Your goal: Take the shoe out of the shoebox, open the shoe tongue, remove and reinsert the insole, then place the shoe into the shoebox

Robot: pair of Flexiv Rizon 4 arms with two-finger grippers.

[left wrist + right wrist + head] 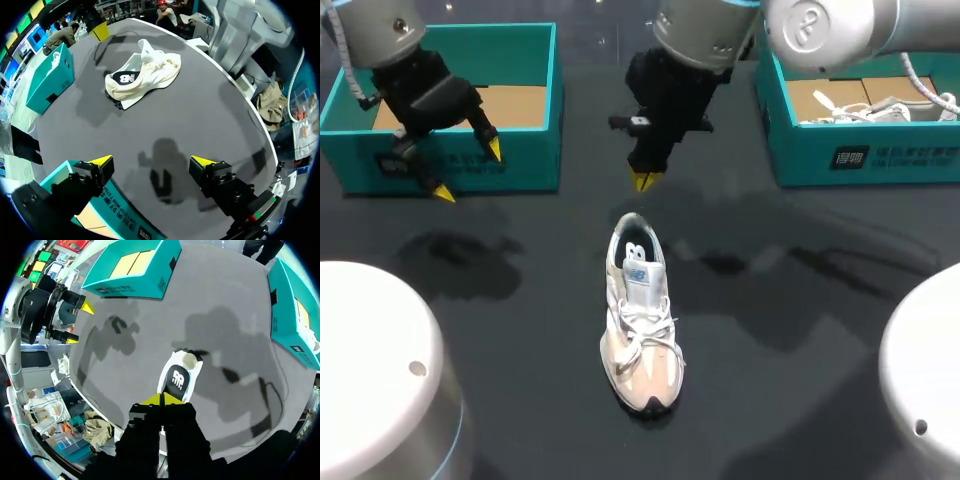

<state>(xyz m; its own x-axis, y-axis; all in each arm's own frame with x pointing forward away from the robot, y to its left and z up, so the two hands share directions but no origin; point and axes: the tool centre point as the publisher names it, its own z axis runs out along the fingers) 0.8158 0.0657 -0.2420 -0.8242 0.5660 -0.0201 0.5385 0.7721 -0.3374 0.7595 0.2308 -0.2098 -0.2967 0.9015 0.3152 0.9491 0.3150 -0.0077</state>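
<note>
Where the arms hang, table (520,340): dark; shoebox (530,150) upper left, second shoebox (880,155) upper right.
Shoe (640,315): centre, just below right gripper (642,180), tips together, empty.
Left gripper (469,171): upper left, spread wide, empty.

right fingers (152,400) together, empty | shoe (179,376) just ahead, on table (150,315)
</note>
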